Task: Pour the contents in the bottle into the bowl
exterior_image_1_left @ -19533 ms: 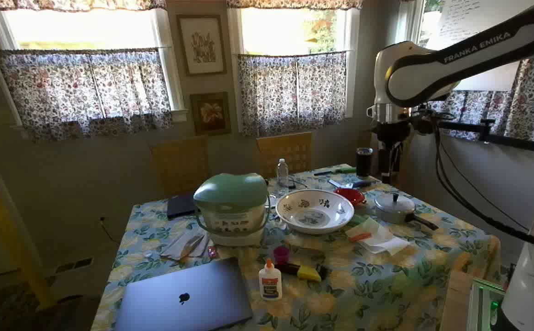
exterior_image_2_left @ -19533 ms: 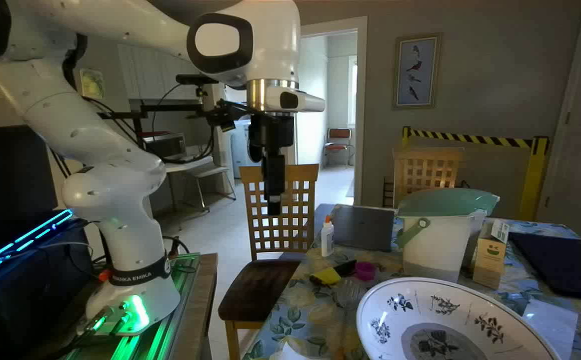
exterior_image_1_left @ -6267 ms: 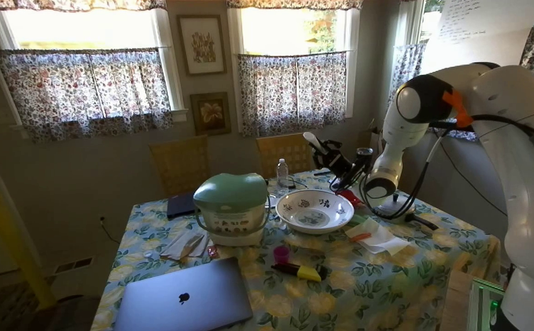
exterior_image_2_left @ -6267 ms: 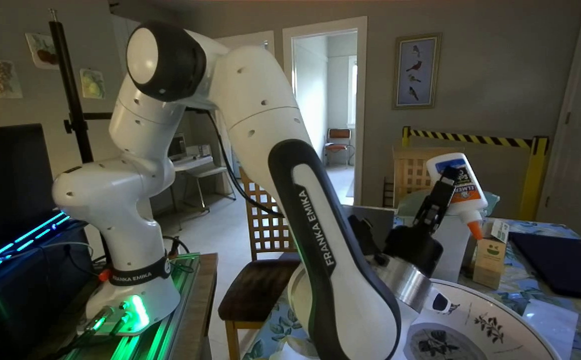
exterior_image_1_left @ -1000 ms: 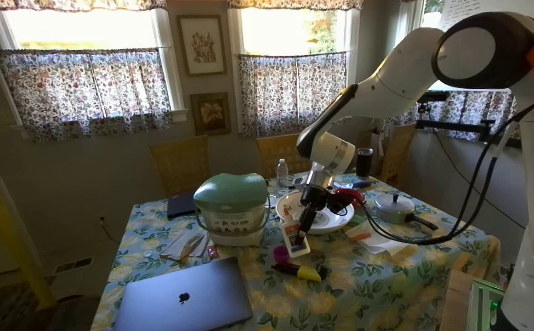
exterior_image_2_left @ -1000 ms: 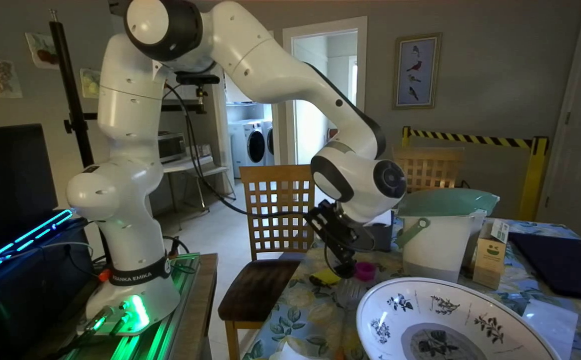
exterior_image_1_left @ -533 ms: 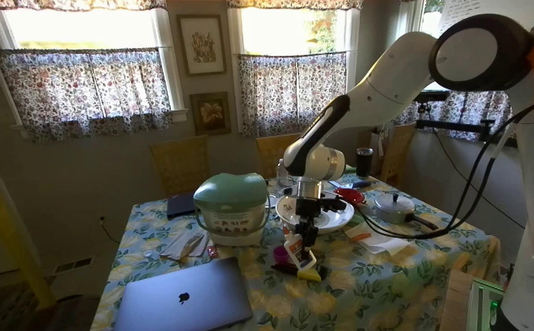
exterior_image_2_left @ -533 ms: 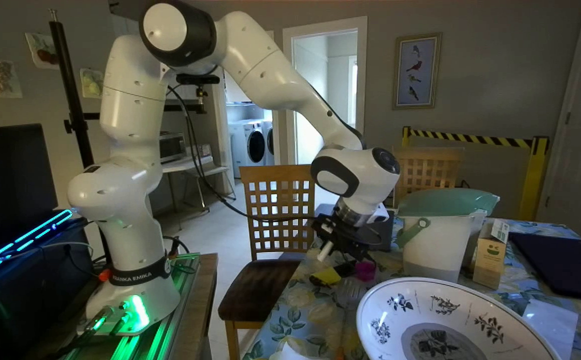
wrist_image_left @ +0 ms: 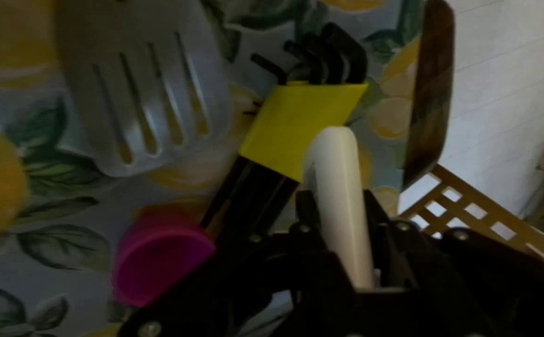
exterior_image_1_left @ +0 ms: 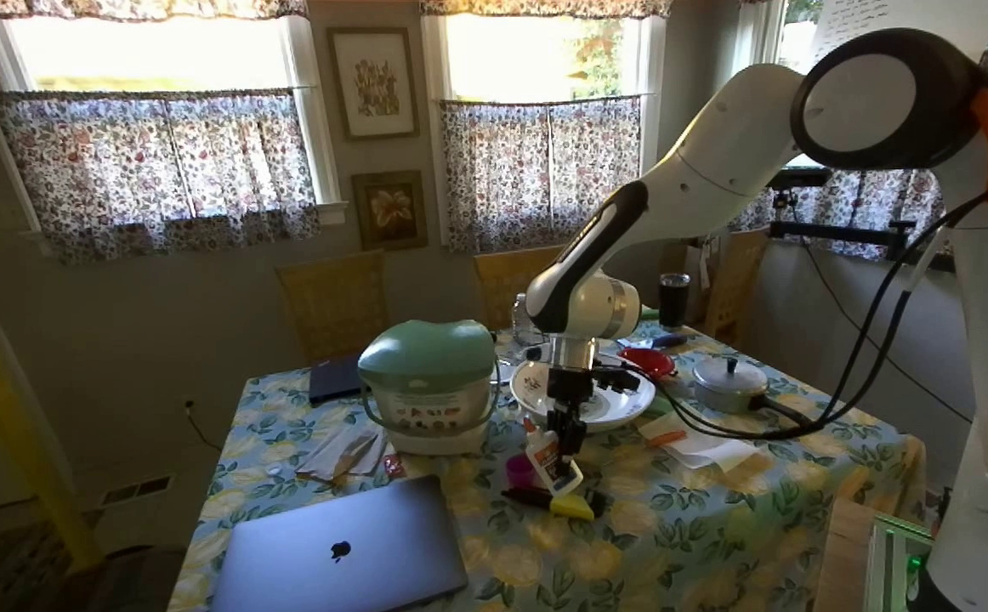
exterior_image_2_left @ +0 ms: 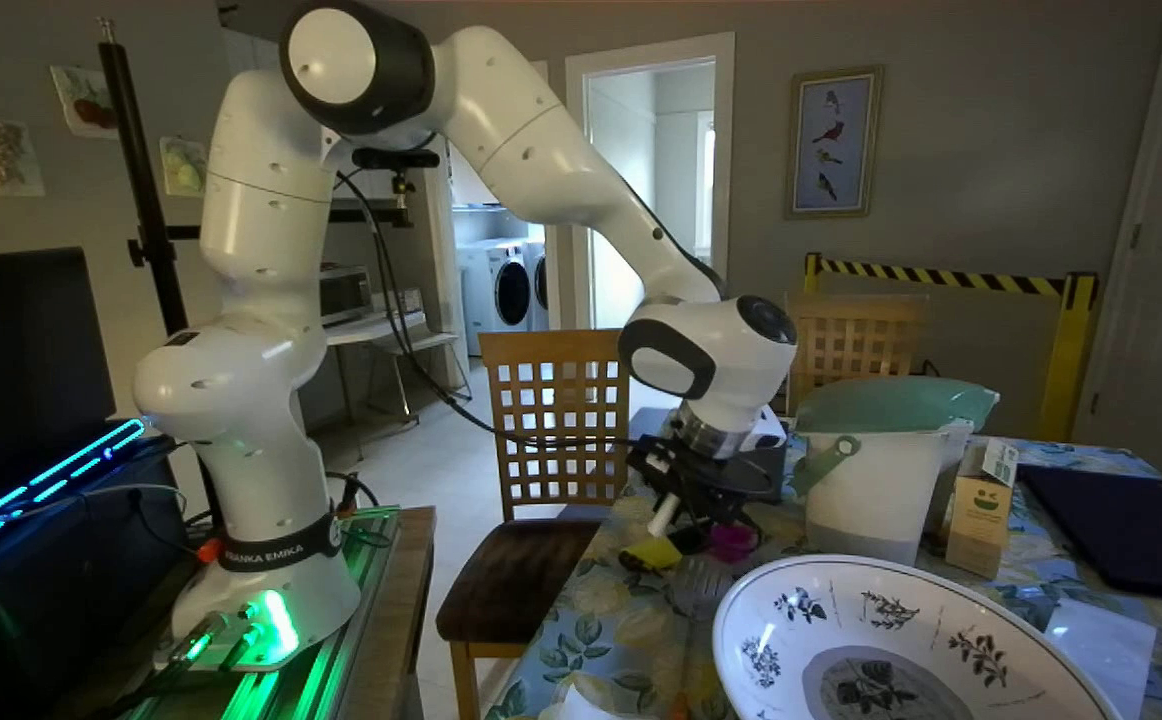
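Below your tool [wrist_image_left: 340, 202] lie hex keys [wrist_image_left: 290, 124], the pink cup [wrist_image_left: 159, 234] just beside them; bowl [exterior_image_2_left: 926, 630] and bucket [exterior_image_1_left: 430, 382] stand near, but you have room over the surface [exterior_image_1_left: 672, 544] between silver laptop [exterior_image_1_left: 345, 535] and robot base [exterior_image_1_left: 983, 531]

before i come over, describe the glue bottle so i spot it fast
Find the lemon-print tablecloth, then follow the robot arm down to its gripper. It grips the glue bottle, tilted. Unlike the clear bottle and pink cup, it's white with an orange tip.

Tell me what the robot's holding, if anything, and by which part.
The white glue bottle, held by the lower part of its body, toward the base, between the fingers.
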Controlling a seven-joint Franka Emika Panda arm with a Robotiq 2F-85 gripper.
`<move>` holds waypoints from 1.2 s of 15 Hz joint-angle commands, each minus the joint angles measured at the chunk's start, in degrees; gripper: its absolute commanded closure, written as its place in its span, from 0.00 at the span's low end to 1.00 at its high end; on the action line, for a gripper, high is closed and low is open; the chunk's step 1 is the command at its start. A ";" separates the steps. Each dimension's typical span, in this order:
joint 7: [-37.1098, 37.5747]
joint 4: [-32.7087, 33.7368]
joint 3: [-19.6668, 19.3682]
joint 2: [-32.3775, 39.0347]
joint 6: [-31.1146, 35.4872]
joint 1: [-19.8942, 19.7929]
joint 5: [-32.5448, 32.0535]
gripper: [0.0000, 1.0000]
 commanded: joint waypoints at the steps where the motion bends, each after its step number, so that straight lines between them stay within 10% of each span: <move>1: 3.77 -3.09 1.45 0.63 14.88 -0.10 -2.32 0.94; 5: 4.97 -6.10 5.55 1.38 27.14 -1.98 -0.11 0.94; 18: -3.62 -12.27 19.97 -4.38 38.03 -10.63 10.74 0.94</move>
